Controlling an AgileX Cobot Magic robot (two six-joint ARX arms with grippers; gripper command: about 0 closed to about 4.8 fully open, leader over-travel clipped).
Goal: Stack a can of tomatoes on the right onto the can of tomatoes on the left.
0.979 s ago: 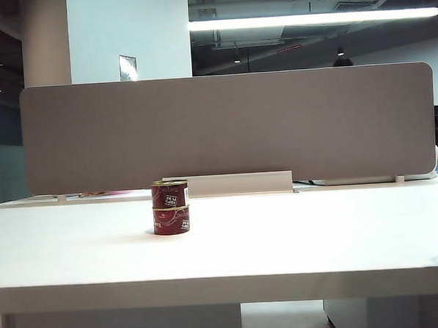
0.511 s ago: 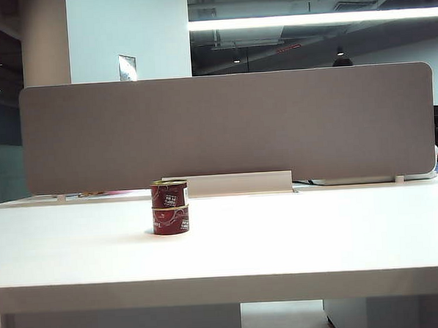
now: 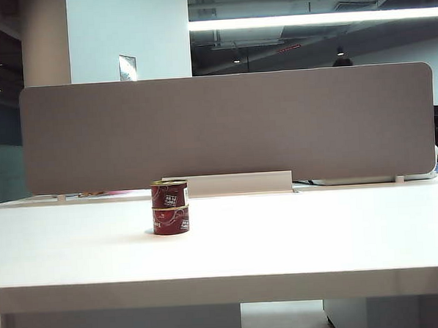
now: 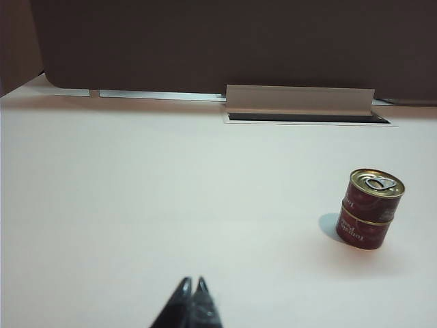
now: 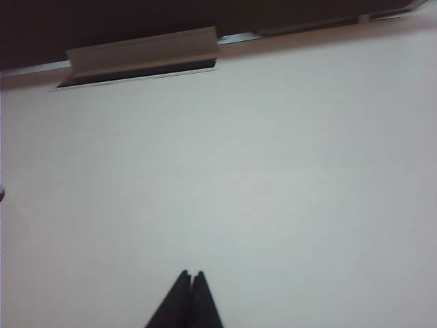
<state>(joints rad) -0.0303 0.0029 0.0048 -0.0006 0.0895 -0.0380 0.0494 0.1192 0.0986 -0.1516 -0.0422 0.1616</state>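
In the exterior view the upper can of tomatoes (image 3: pixel 169 194) sits squarely on the lower can of tomatoes (image 3: pixel 170 220), left of centre in the frame, on the white table (image 3: pixel 318 239) in front of the grey divider panel (image 3: pixel 228 127). Both cans stand upright, their long axes vertical and in line, the top one's rim resting on the bottom one's lid with no visible overhang. Neither arm appears in that view. The left gripper (image 4: pixel 192 287) shows at the bottom centre of its wrist picture with its dark fingertips pressed together and nothing between them; from it the stack lies off toward the right of the frame, well apart, with bare table in between. The right gripper (image 5: pixel 190 277) likewise shows at the bottom centre of its wrist picture, fingertips closed tight on nothing, looking over empty table toward the cable slot (image 5: pixel 140 58) in the upper left of the frame; no can is clearly in that picture, so the stack lies outside what this camera sees. Of the two, only the left gripper has the stack in sight, though it is not near it. Judging by how the cans lie, the stacking looks done, and any coming move would only need to keep both grippers clear of the stack.
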